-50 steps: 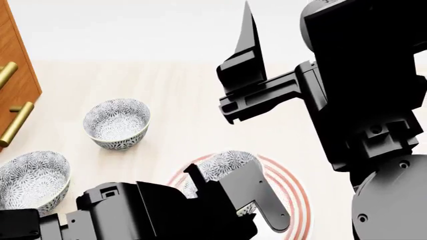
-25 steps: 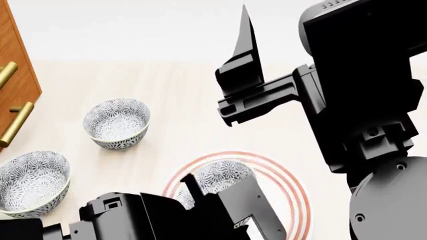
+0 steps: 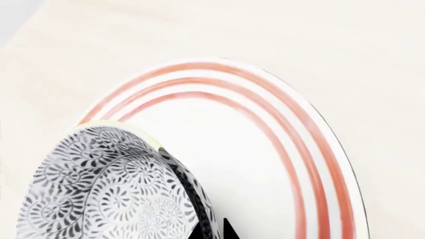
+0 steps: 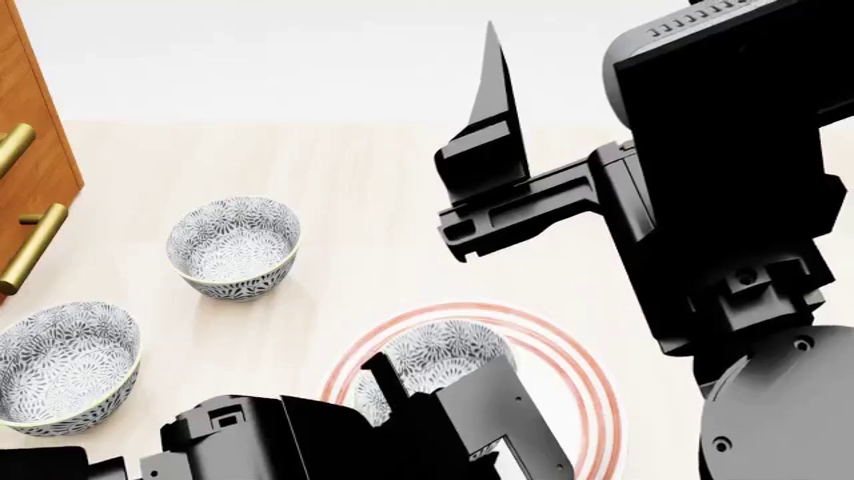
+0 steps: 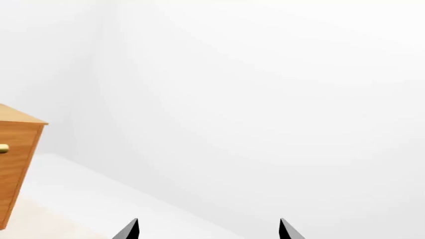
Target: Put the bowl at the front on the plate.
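Note:
The bowl (image 4: 434, 352), white with a grey-blue floral pattern, hangs tilted over the left part of the plate (image 4: 591, 385), a wide white plate with three thin red rings. My left gripper (image 4: 438, 392) is shut on the bowl's near rim. In the left wrist view the two dark fingertips pinch the wall of the bowl (image 3: 99, 189) above the plate (image 3: 285, 149), with the left gripper (image 3: 214, 232) at the frame's edge. I cannot tell whether the bowl's base touches the plate. My right gripper (image 4: 489, 110) is raised high and away from both; the right gripper (image 5: 207, 230) is open and holds nothing.
Two matching bowls stand on the pale wooden table: one at mid-left (image 4: 234, 245), one at the near left (image 4: 60, 365). A wooden cabinet (image 4: 30, 150) with brass handles (image 4: 32, 246) rises at the far left edge. The right arm's black body (image 4: 747, 250) fills the right side.
The left gripper has carried the bowl down and nearer to me over the plate; in the last half second it barely moved. The right arm has shifted only slightly.

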Motion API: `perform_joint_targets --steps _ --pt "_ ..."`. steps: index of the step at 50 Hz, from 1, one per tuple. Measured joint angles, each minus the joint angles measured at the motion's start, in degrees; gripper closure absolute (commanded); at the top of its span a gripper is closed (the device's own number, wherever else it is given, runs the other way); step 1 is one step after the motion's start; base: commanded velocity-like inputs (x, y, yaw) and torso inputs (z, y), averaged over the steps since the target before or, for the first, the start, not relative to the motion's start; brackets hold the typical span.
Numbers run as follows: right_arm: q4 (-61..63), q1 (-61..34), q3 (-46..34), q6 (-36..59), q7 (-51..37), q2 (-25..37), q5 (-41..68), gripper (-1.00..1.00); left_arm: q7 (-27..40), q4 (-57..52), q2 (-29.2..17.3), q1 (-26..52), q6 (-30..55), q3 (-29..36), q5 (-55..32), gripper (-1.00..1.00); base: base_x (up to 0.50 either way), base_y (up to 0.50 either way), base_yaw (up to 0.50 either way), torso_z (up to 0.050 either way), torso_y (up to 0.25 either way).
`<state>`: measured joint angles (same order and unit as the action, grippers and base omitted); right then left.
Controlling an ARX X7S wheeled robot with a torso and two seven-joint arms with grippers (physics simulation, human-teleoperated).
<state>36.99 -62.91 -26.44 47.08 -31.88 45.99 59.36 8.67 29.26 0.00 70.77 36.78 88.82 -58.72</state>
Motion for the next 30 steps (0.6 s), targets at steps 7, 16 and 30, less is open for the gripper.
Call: perform_joint_targets --steps 7,16,30 --pt "-0.2 0.1 -0.1 -0.3 0.3 -0.1 -0.2 -1.00 0.7 0.2 0.0 -0.3 -0.9 0.1 -0.1 1.00 0.00 0.00 0.00 0.000 0.000" --pt "-0.4 0.2 -0.3 -0.7 0.7 -0.2 -0.6 -1.00 1.4 0.4 0.0 -0.8 -1.8 0.1 -0.3 1.00 0.00 0.00 0.00 0.000 0.000" --pt "-0.6 0.2 -0.6 -1.0 1.0 -0.4 -0.9 -1.00 2.0 0.6 0.0 -1.2 -2.8 0.0 0.6 -1.00 0.00 0.00 0.00 0.000 0.000"
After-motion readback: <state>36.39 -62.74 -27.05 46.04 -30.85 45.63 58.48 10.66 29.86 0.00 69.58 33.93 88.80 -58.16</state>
